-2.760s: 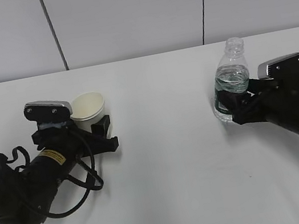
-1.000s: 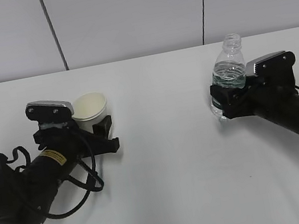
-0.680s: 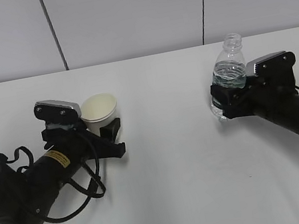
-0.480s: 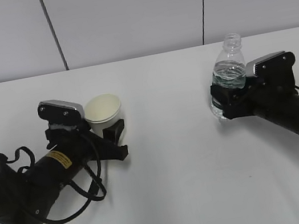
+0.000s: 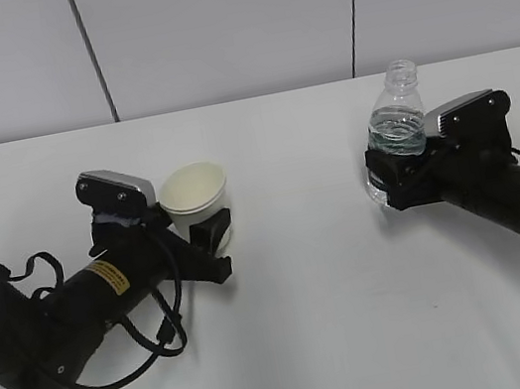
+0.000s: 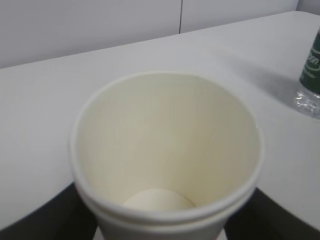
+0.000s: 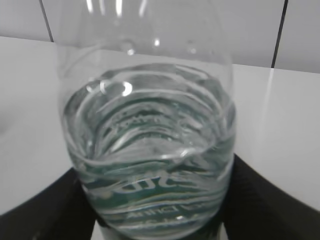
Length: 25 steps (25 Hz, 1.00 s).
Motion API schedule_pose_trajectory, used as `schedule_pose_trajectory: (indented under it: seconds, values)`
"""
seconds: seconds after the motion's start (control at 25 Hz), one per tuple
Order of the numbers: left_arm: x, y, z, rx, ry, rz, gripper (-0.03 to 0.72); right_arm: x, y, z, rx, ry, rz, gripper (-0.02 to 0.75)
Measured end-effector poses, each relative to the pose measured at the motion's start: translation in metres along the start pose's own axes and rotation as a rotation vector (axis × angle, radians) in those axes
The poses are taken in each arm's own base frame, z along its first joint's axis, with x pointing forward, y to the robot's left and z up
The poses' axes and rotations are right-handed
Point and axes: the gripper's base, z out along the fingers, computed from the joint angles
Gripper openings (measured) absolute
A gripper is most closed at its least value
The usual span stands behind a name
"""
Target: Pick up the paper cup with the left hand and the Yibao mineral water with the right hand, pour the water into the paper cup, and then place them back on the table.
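Paper cup point(image 5: 194, 194) shifted right — interior dry point(image 6: 165, 165).

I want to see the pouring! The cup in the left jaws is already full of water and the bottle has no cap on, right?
Not quite. The paper cup is empty: the left wrist view shows its dry bottom. The water is inside the bottle, which has no cap.

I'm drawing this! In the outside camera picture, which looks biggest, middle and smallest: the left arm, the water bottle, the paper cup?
1. The left hand: by far the biggest, sprawling across the table's left side.
2. The Yibao mineral water: taller than the cup.
3. The paper cup: smallest, though it sits slightly nearer the camera, so the gap may be a bit unsure.
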Motion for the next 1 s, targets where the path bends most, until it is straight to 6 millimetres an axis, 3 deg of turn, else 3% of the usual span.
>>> schedule_pose_trajectory:
  seconds: [0.76, 1.0]
  values:
    - [0.000, -0.016, 0.000, 0.183, 0.014, -0.019, 0.433, -0.031, 0.009, -0.004, -0.109, 0.043, -0.120, 0.490]
    - [-0.021, -0.020, 0.004, 0.237, -0.046, -0.001, 0.433, -0.047, 0.010, 0.000, -0.143, 0.034, -0.182, 0.490]
